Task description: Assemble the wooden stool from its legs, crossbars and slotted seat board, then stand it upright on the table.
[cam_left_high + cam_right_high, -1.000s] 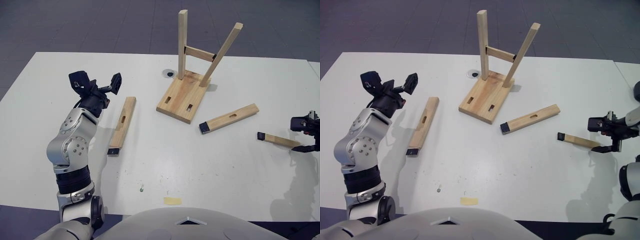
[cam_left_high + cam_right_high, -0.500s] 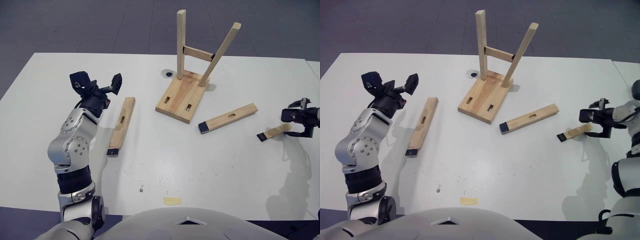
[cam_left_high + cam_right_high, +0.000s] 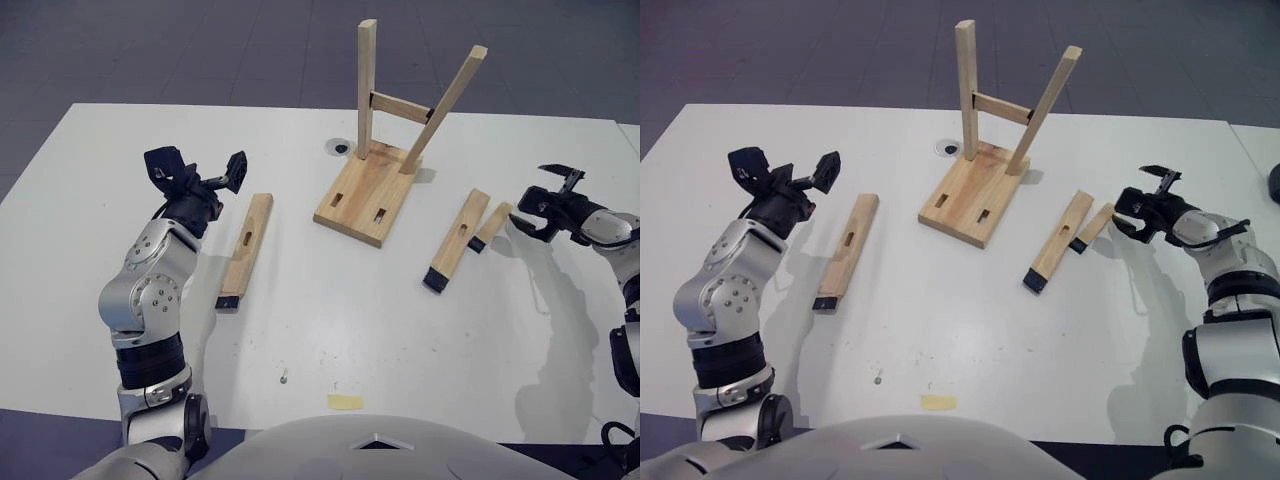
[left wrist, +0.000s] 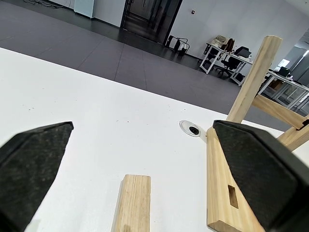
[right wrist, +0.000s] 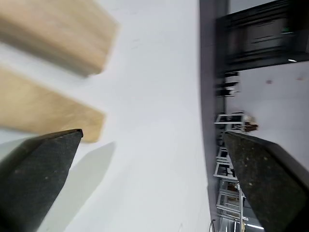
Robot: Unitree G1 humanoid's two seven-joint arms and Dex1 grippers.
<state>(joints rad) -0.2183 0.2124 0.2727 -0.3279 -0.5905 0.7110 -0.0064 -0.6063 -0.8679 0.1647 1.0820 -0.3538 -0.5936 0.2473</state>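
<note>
Presently, we log the stock on the bench (image 3: 330,330) as follows.

- Seat board (image 3: 352,205): lies flat near the far middle, slots up. We count two slots filled and two open.
- Fitted legs: one upright (image 3: 366,85), one leaning outward (image 3: 445,105), both seated at the board's far end and joined by a crossbar (image 3: 400,107).
- Loose leg, left (image 3: 246,248): flat on the bench, well apart from the board, black cap toward us.
- Loose leg, right (image 3: 457,240): flat, right of the board, black cap toward us.
- Loose crossbar (image 3: 491,226): a short piece just beside the right leg, on its outer side.
- Left end effector (image 3: 198,168): raised beyond the left leg's far end, fingers spread, holding nothing.
- Right end effector (image 3: 538,203): just beside the loose crossbar, fingers released and wide, gripping nothing.
- Sundries: a cable hole (image 3: 340,148), a yellow tape scrap (image 3: 345,402) and a small speck (image 3: 284,377).

Progress, in our judgement, is roughly half. One leg pair is crossbraced and slotted. The second pair has yet to be joined by the loose crossbar and pressed into the open slots, and the stool then has to be turned onto its feet.

Markings: we read no label, brand or writing on any part.
</note>
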